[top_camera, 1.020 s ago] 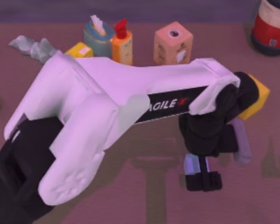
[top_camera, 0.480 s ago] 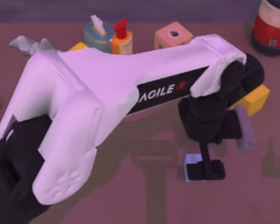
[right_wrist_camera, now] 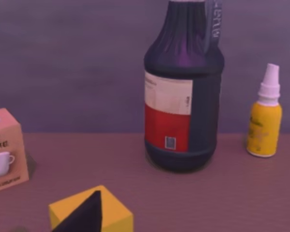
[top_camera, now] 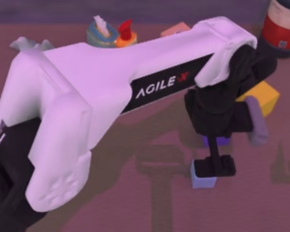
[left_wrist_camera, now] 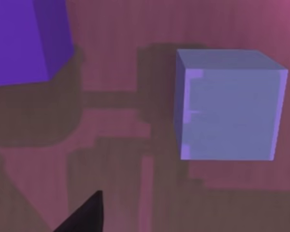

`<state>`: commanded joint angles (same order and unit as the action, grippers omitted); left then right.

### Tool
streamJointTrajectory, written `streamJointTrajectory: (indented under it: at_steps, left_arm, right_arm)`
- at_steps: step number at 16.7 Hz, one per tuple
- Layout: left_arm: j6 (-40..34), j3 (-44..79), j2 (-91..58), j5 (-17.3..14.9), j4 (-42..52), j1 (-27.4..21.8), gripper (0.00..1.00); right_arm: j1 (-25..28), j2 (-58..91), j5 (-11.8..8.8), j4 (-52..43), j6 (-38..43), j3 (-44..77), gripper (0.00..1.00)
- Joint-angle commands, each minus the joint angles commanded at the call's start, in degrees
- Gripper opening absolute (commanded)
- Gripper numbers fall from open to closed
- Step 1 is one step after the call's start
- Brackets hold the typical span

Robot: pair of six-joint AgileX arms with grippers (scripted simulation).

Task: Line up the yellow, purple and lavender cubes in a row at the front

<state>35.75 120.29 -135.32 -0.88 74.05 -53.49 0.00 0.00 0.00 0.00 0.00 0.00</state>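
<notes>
The left arm reaches across the worktop (top_camera: 280, 203) w/ "AGILEX" written in white on a black strip, last letter red. Left gripper (top_camera: 214, 166) hangs just above the lavender cube (top_camera: 203, 180), which sits on the worktop near the front, a bit right of the middle. Can't tell if the gripper is open or closed. Wrist view shows the lavender cube free on the wood. Purple cube (top_camera: 216, 141) is just behind it, mostly hidden under the arm. Yellow cube (top_camera: 263, 96) is farther back & to the right. Right gripper (right_wrist_camera: 84, 212): only a dark tip shows, near the yellow cube; can't tell its state. Big dark bottle (right_wrist_camera: 183, 87) has a red & white label, too small to read. Small yellow bottle (right_wrist_camera: 264, 121) stands beside it.
</notes>
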Motion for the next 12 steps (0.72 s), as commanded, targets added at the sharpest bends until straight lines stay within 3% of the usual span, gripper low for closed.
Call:
streamJointTrajectory:
  at_steps: [5, 12]
  left_arm:
    - [-2.44, -7.85, 8.79, 0.38, -4.58, 4.26, 1.00]
    - [-12.65, -40.26, 45.56, 1.38, -23.46, 20.75, 1.00]
  right_arm:
    - [2.20, 8.24, -0.06, -5.45, 1.46, 8.22, 1.00]
    - [9.42, 42.17, -0.27, -23.55, 6.09, 36.72, 1.00]
